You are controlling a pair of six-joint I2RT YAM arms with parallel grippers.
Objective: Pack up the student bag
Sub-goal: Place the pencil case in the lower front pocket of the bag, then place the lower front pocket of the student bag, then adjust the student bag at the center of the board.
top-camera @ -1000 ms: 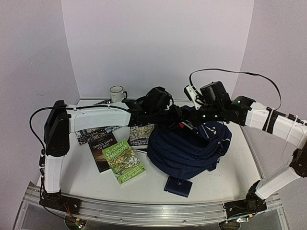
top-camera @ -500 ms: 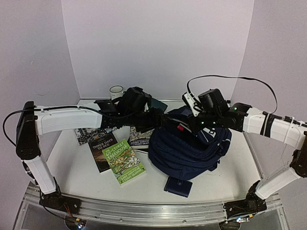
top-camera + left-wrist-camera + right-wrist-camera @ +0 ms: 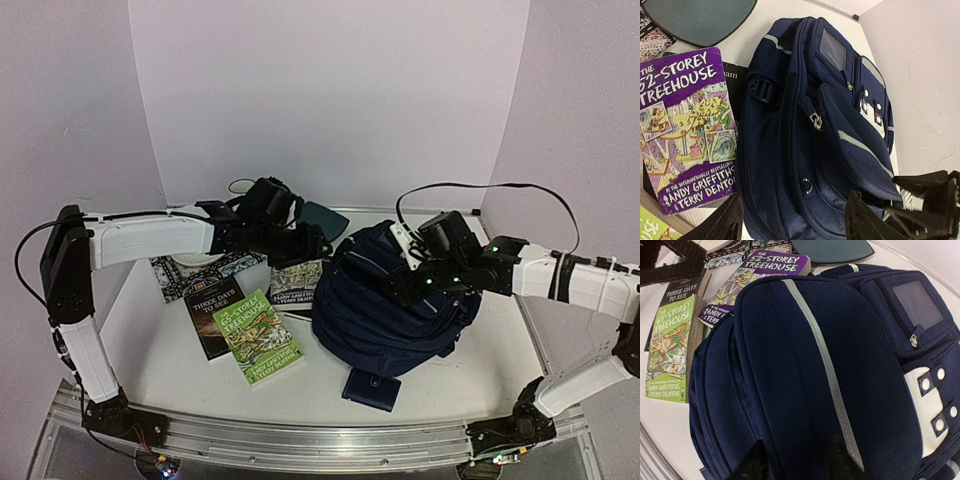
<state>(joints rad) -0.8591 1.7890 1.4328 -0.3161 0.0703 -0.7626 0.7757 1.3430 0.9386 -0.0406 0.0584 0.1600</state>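
Observation:
The student bag point(image 3: 385, 310) is a large navy backpack lying on its side at the table's centre right, a zipper open, with a thin white stripe point(image 3: 825, 365) along one pocket. My left gripper point(image 3: 308, 248) hovers just left of the bag's top. Its jaws stand wide apart with nothing between them point(image 3: 790, 225). My right gripper point(image 3: 398, 285) is over the bag's upper side. Its dark fingertips point(image 3: 840, 460) are apart against the navy fabric point(image 3: 790, 390) and grip nothing.
Left of the bag lie a purple Treehouse book point(image 3: 297, 280), a green book point(image 3: 258, 335) and a dark book point(image 3: 212, 305). A teal plate point(image 3: 322, 215) and a patterned item point(image 3: 195, 270) sit at the back. A small navy wallet point(image 3: 371, 388) lies in front of the bag.
My right gripper has opened and dropped lower over the bag, whose raised top has settled down. My left arm has drawn back to the left, away from the bag.

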